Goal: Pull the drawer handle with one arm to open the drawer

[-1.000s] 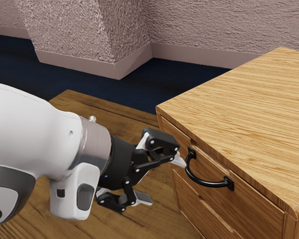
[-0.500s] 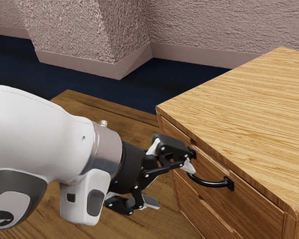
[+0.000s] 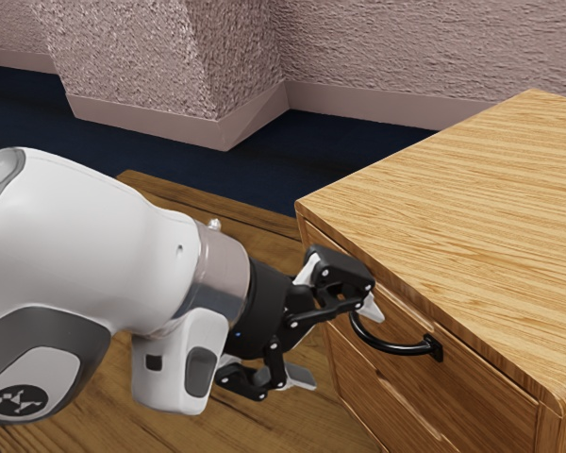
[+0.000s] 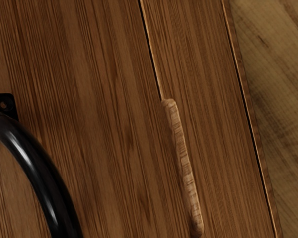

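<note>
A wooden cabinet [image 3: 453,217] stands at the exterior view's right. The top drawer front [image 3: 481,401] looks flush with the cabinet's face. On it is a black curved handle [image 3: 396,345]. My gripper [image 3: 337,344] is open, right at the handle's near end. The upper finger [image 3: 358,294] lies against that end of the handle, and the lower finger [image 3: 297,380] hangs well below it. In the wrist view the handle [image 4: 37,171] arcs close under my hand, with its mounting plate [image 4: 2,104] on the drawer front [image 4: 99,99].
A lower drawer [image 3: 377,406] sits beneath the top one; its front carries a light wooden ridge [image 4: 183,166] past the seam [image 4: 150,49]. The cabinet rests on a wooden surface [image 3: 170,193]. Behind are dark blue floor [image 3: 292,142] and a textured wall [image 3: 170,57].
My hand has moved toward the exterior view's right, up to the drawer front. The upper finger now reaches the handle's near end. The fingers have stayed open.
</note>
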Available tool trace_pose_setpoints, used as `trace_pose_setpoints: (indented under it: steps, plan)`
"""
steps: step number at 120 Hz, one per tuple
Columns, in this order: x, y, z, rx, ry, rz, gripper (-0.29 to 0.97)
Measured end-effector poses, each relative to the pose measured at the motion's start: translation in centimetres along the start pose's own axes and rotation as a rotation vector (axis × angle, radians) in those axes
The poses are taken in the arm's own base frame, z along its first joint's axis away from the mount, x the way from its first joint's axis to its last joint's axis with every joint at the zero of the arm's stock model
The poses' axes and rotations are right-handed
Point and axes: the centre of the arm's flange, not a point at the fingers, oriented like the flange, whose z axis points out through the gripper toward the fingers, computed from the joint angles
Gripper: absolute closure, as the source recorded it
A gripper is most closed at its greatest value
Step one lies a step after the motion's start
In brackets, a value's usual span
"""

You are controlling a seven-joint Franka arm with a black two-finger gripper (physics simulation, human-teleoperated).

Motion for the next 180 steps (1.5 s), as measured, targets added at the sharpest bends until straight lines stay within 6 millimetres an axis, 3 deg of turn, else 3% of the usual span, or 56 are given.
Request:
trace_pose_setpoints:
  steps: [22,71,111,162,180]
  plan:
    - [0.1,0.4,1.1,-0.024,0.003,-0.001,0.00]
    - [0.3,1.5,1.2,-0.033,0.008,0.001,0.01]
    - [0.8,3.5,-1.4,0.001,0.014,0.002,0.01]
    - [0.8,6.4,-2.5,0.001,0.018,-0.007,0.00]
    - [0.6,8.1,-4.5,0.022,0.019,-0.014,0.07]
